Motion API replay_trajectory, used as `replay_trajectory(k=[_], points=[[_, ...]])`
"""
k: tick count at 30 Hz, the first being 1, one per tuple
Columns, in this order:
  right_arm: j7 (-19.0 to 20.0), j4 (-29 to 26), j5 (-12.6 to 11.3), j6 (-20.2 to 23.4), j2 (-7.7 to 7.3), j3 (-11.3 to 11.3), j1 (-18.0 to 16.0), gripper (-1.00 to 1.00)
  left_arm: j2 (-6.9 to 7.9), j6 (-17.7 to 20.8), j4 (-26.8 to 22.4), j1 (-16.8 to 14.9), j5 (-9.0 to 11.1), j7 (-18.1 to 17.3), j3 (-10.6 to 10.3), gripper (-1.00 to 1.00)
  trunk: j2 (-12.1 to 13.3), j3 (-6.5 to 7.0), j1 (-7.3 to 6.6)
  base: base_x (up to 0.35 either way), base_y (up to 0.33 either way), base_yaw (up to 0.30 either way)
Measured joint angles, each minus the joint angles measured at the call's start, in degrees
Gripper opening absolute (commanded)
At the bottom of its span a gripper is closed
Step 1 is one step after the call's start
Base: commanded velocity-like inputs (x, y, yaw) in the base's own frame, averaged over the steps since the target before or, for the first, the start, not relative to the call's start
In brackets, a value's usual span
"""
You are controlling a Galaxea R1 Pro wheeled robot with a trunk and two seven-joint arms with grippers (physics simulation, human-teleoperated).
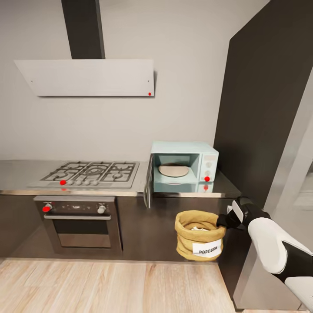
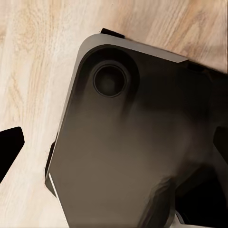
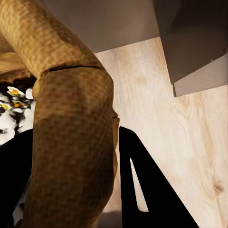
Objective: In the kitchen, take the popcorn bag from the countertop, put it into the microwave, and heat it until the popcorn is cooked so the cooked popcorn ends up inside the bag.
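Right pincer (image 1: 222, 221) grips sack (image 1: 200, 234) labelled "POPCORN".

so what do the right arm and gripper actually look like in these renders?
In the head view, the right arm has glossy white rounded shells with black joint sections between them. The right gripper is black with a white panel near the wrist. In its wrist view, the fingers are flat black tapered blades. No cables or markings visible.

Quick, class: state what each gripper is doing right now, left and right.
Left gripper: cannot be told.
Right gripper: closed on the rim of the popcorn bag, holding it in the air below the countertop.
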Motion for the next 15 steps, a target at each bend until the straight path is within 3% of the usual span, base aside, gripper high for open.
replay_trajectory(k=[7,15], points=[[0.15,-0.05,-0.21,0.64,0.33,0.01,0.00,-1.00,0.00,0.00,0.00,0.00,0.00,-0.02,0.00,1.00,0.00,0.00,0.00,0.220,-0.168,0.000],[-0.04,-0.09,-0.20,0.73,6.11,0.09,0.01,-1.00,-0.23,0.00,0.00,0.00,0.01,-0.02,0.00,1.00,0.01,0.00,0.02,0.014,-0.010,0.000]])
